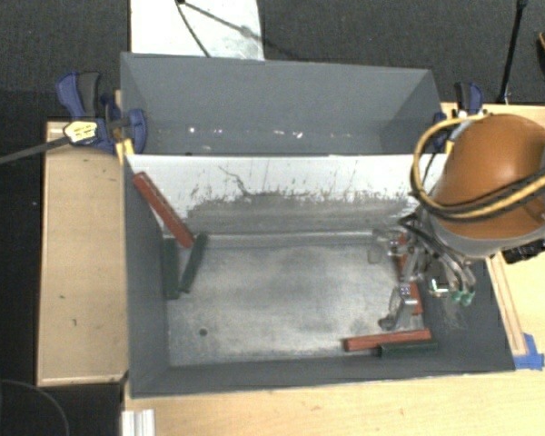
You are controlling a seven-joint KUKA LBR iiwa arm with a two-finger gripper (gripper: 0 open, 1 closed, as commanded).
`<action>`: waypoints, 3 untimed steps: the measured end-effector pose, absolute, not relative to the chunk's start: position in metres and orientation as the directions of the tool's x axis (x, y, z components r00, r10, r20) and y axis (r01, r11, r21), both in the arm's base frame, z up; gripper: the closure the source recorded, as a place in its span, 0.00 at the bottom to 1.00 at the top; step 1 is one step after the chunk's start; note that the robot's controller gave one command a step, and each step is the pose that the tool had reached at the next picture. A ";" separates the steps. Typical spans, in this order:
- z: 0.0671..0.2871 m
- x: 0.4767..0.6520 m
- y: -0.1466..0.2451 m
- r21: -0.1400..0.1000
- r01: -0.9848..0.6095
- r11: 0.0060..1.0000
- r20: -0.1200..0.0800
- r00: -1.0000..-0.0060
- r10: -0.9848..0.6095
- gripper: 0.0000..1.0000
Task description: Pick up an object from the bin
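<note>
Gripper (396,319) sits just beside a flat, straight red-brown stick (387,341) along the grey metal bin's (272,289) front-right wall (grip width unreadable).

Far left, a slanted red-brown bar (163,211) lies just beside two dark green strips (171,267).

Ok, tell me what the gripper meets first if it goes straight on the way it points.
Probably the reddish-brown flat stick lying just under the gripper. Depth is unclear, so it might instead touch the bare bin floor beside that stick.
</note>
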State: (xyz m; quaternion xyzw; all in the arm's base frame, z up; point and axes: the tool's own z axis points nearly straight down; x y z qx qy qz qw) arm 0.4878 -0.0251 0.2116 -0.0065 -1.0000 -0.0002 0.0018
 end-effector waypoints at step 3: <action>0.102 0.481 -0.095 -0.003 -0.172 0.985 -0.010 -0.985 -0.172 0.00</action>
